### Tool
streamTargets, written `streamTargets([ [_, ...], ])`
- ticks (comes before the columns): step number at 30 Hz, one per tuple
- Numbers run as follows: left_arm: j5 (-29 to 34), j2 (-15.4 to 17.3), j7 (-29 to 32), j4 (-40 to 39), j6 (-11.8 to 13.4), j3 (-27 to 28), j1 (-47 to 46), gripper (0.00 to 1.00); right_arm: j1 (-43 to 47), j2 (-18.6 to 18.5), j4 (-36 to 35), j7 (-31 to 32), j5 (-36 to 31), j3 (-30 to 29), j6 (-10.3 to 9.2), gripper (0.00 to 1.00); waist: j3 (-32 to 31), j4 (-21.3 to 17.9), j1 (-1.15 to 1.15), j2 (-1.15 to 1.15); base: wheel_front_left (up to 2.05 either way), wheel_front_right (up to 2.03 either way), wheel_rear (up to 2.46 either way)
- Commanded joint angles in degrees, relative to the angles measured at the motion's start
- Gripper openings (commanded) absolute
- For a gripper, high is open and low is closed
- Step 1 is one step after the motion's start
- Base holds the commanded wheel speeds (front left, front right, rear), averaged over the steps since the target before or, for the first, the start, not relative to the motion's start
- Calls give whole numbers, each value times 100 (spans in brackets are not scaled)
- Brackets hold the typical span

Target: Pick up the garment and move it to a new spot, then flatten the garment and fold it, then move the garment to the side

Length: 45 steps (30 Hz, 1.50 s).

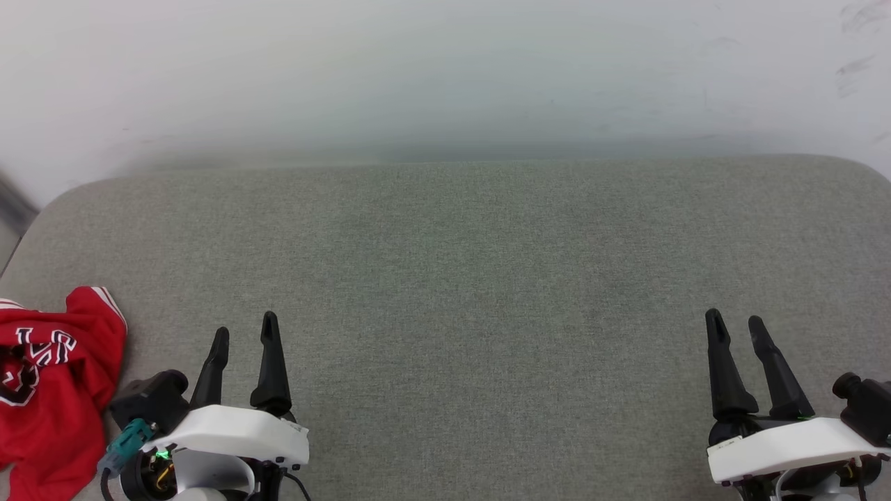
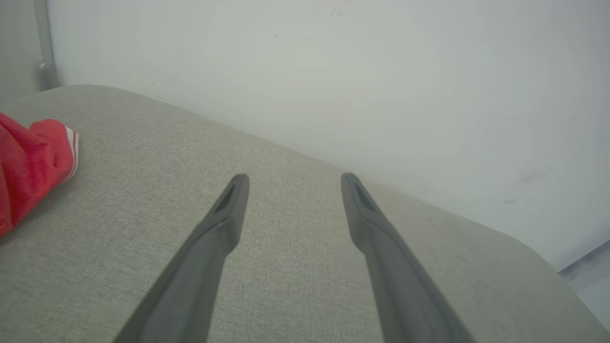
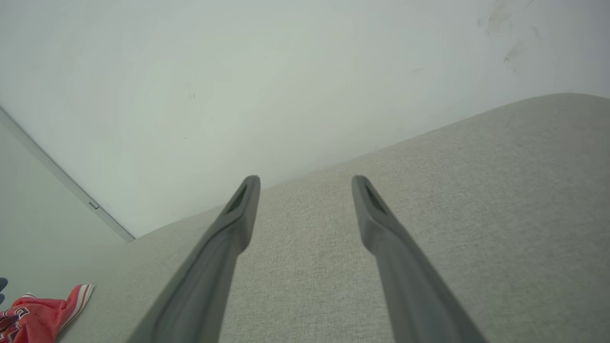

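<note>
Garment [image 1: 52,390] crumpled far left; left gripper [image 1: 245,332], right gripper [image 1: 736,323] open, empty.

Red garment [image 1: 52,410] with black lettering, striped trim; grey cushion [image 1: 487,278].

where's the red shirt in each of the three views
head view: shirt at the lower left, beside the left gripper.
left wrist view: shirt at the left edge.
right wrist view: shirt in the bottom left corner.
shared landmark: the grey cushion meeting the white wall.
</note>
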Motion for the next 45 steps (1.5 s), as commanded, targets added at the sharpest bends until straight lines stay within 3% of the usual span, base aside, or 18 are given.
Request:
streamTargets([
  [1,119,43,-43,-88,35,-22,26,100,-27,-5,-93,-47,-114,5,12,100,2,0,0,0,0,0,0],
  [20,1158,79,-303,-191,181,-212,89,100,67,0,-231,-312,-1072,55,13,100,66,-6,0,0,0,0,0],
  [45,2263,-61,-593,-218,-29,-84,277,100,213,6,-295,-598,-1919,8,14,100,97,-6,0,0,0,0,0],
])
